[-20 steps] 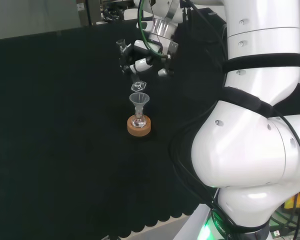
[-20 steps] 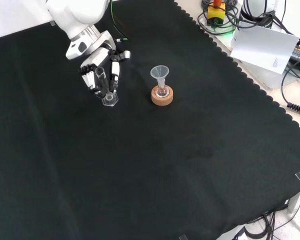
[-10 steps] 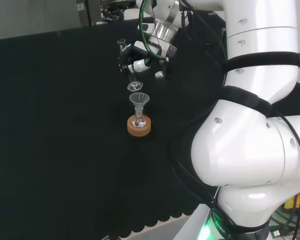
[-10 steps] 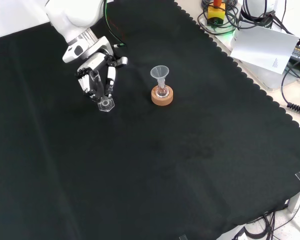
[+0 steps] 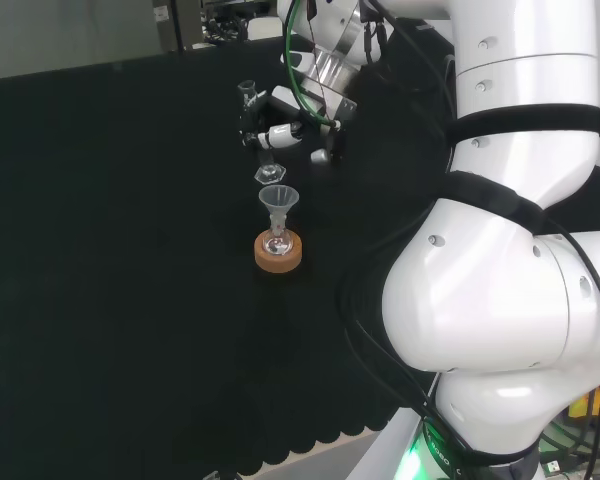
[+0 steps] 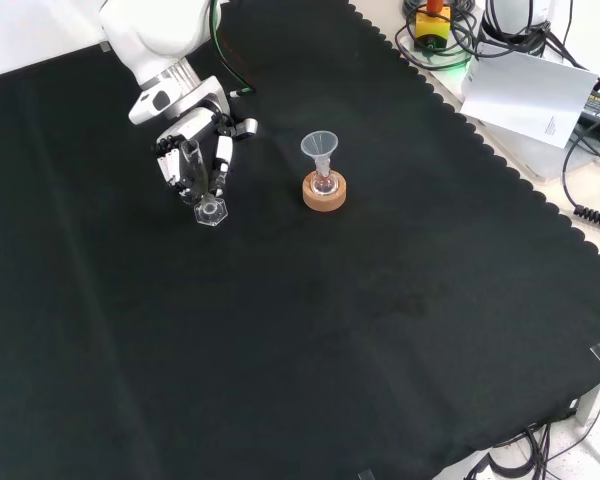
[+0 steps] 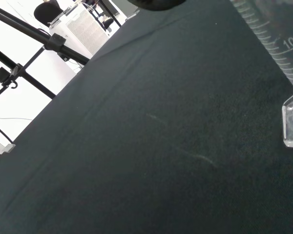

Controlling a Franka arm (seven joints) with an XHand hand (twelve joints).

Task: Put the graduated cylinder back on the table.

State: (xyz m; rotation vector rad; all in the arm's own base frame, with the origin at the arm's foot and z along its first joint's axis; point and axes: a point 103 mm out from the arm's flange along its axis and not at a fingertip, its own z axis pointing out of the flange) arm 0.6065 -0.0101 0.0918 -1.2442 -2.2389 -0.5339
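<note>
Since a second ago the hand (image 6: 195,150) has been shifted left in the front view, carrying the graduated cylinder (image 6: 202,183) farther from the funnel. Largest in the head view are the arm's white links (image 5: 500,250), above the black cloth (image 6: 380,300) covering the bench. Fingers are curled round the cylinder's clear tube, which is held roughly upright with its hexagonal foot (image 6: 210,210) low over the cloth; whether the foot touches cannot be told. Graduation marks and the number 10 are seen on the tube in the wrist view (image 7: 278,44). To the right in the front view, a clear funnel (image 6: 320,148) is set in a small flask on a cork ring (image 6: 325,192)
</note>
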